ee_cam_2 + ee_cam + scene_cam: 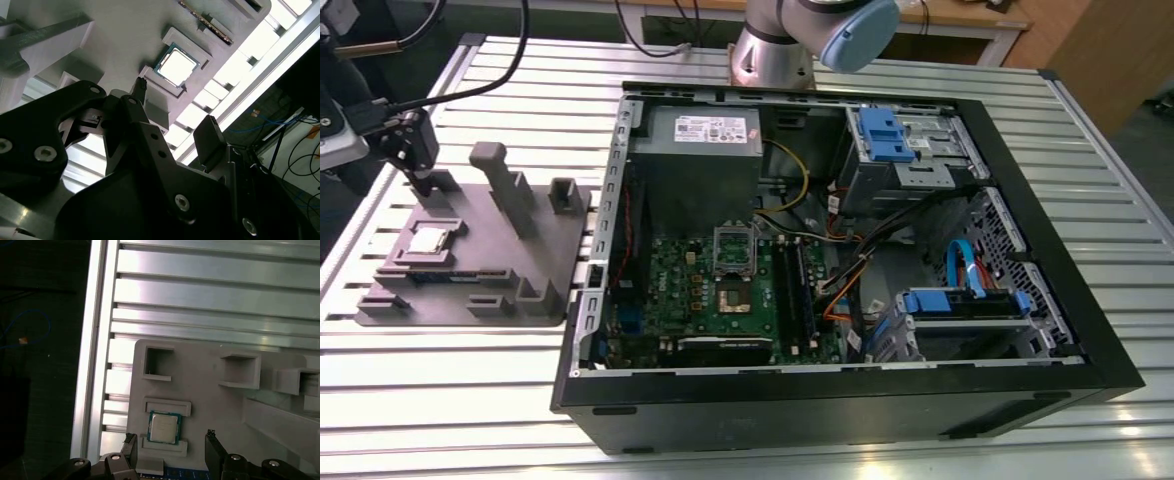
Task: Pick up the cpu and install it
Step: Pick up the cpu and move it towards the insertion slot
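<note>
Gripper (170, 436) open, over cpu (163, 428) — on grey fixture (210, 405)

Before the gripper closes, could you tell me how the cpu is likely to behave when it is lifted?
The cpu looks thin, flat and rigid, so probably stiff and light. Its shiny metal top may be slippery. Raised ledges of the fixture flank it, so it likely won't slide, but might catch if lifted tilted.
</note>
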`<action>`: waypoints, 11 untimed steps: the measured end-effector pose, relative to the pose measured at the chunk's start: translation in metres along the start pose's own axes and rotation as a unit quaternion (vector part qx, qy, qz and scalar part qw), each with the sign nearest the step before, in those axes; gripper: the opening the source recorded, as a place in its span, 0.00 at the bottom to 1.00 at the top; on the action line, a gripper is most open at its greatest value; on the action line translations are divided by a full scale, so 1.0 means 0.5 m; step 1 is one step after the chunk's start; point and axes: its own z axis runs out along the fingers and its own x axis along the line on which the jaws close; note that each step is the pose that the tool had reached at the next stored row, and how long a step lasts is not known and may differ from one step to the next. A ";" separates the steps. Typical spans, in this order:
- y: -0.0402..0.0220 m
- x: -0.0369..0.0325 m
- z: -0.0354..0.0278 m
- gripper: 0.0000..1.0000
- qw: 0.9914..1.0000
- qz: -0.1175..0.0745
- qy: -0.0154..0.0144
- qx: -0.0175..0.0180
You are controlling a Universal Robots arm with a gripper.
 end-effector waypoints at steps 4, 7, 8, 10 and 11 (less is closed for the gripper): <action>0.000 0.000 0.005 0.65 1.000 0.000 0.000 0.000; 0.000 0.000 0.006 0.65 1.000 0.000 0.000 0.000; 0.000 0.000 0.005 0.65 1.000 0.000 0.000 0.000; 0.000 0.000 0.006 0.65 1.000 0.000 0.000 0.000; 0.000 0.000 0.006 0.65 1.000 0.000 0.000 0.000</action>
